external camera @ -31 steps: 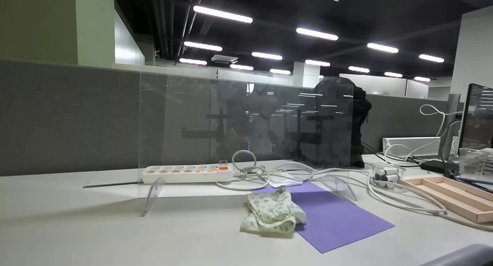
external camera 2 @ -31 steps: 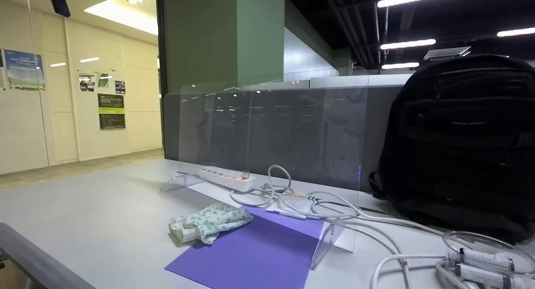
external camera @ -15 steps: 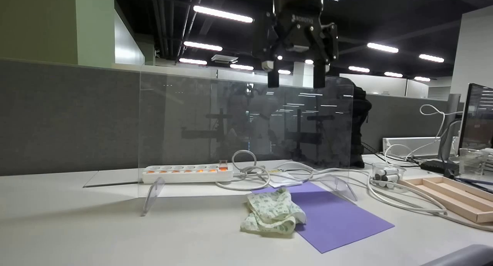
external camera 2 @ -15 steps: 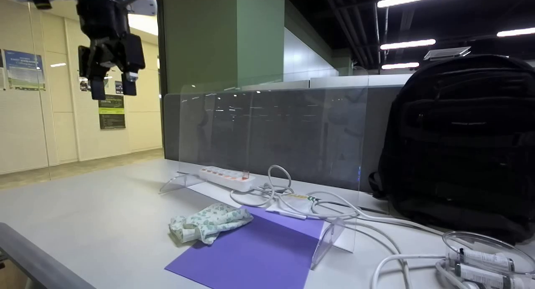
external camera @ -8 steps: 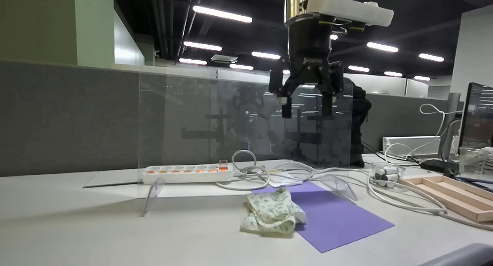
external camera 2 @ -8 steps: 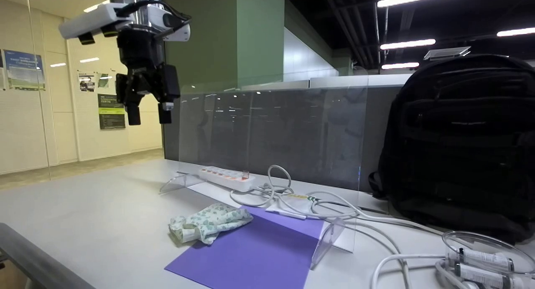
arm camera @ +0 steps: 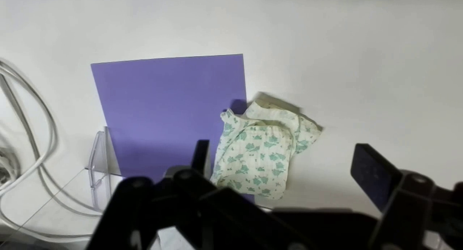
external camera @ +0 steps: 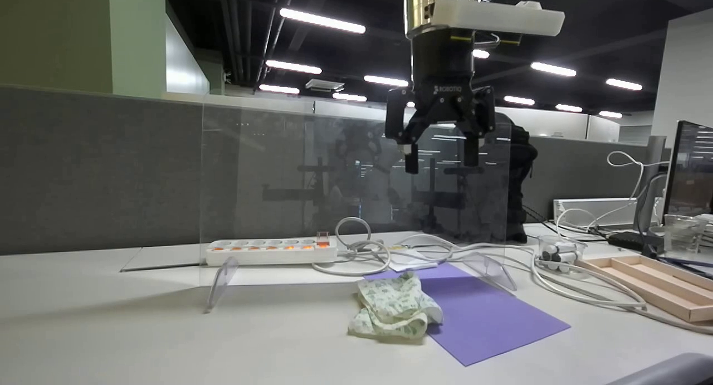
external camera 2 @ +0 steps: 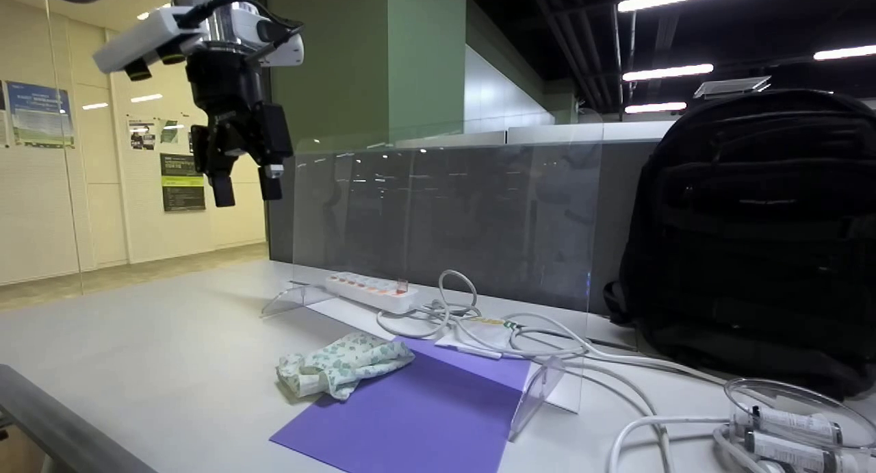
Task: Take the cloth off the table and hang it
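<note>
Cloth (arm camera: 258,159) printed with green motifs lies crumpled on the table (external camera: 139,335), partly over the edge of a purple sheet (arm camera: 162,98) and partly on the white surface beside it. Well above, the black Robotiq gripper (external camera: 441,163) points downward in both exterior views, apart from the cloth, its two fingers (arm camera: 372,174) spread wide. From the wrist, the cloth shows between them, closer to the finger at the left of that view, while the gripper's own body cuts across the lower part.

Beyond the cloth, in both exterior views, a clear panel (external camera: 312,179) stands upright on transparent feet (external camera: 221,284), and the purple sheet runs on under its lower edge. Behind the panel lie a white power strip (external camera: 270,255), its switches orange, and a small white packet (external camera 2: 494,331) among loops of pale cable (external camera 2: 684,420). Farther along, a clear round container (external camera 2: 740,410) holds white cylinders (external camera 2: 797,425) with dark ends. Near that container, in an exterior view, lies a pale divided tray (external camera: 663,287), with a monitor (external camera: 693,176) at the view's edge. A black backpack (external camera: 519,170), part of it showing through the panel in an exterior view, stands in front of a grey partition (external camera: 100,173) that rises along the table's far side.
</note>
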